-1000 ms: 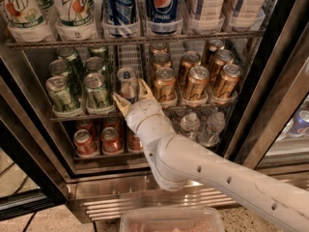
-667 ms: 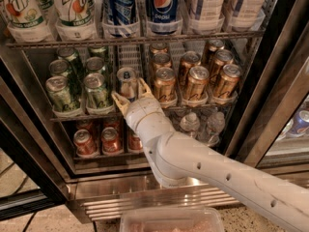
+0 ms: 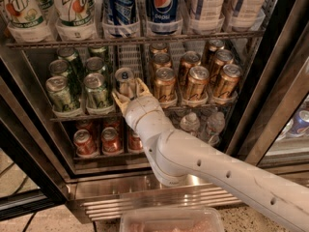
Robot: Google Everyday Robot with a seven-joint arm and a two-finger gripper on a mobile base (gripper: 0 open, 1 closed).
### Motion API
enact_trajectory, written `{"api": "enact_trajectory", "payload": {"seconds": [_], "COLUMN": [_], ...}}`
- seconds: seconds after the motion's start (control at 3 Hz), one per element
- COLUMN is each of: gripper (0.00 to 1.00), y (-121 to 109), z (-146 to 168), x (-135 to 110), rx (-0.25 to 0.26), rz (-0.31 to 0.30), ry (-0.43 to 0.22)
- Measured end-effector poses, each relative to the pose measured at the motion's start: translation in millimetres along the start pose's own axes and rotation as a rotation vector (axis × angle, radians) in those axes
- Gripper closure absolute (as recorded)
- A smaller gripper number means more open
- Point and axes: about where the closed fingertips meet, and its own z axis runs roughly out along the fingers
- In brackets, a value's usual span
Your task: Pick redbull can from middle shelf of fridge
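Redbull can (image 3: 125, 79), slim, blue-and-silver with a silver top, stands alone in its lane at the front of the grey wire middle shelf (image 3: 129, 57) of the stainless-steel drinks fridge (image 3: 120, 204). The same shelf holds six wider green cans (image 3: 96, 88) to its left, in two rows of three, and eight gold cans (image 3: 195, 81) to its right. Rack above: two 7up bottles (image 3: 72, 8), two Pepsi bottles (image 3: 161, 4), two pale bottles (image 3: 205, 4). Rack below: red cans (image 3: 110, 140), three in front with more behind, and two clear water bottles (image 3: 190, 122) at the right. The cream two-finger gripper (image 3: 131, 94) reaches in from the near right. Its jaws are apart, one finger on each side of the can's lower part; contact cannot be confirmed. Compared with one second ago, the can has shifted slightly left and the gripper is in nearly the same place, wrist slightly further left.
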Motion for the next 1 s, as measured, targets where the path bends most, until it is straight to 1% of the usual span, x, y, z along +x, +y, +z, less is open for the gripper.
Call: {"api": "enact_trajectory", "payload": {"seconds": [0.33, 0.67, 1.0], "gripper": [1.00, 1.00, 1.00], "y": [0.0, 0.0, 0.2], "z": [0.0, 0.0, -1.5], "x": [0.0, -0.1, -8.2], "rx": [0.000, 0.000, -0.021], "rz": [0.000, 0.000, -0.006], "ry": [0.000, 0.000, -0.013]}}
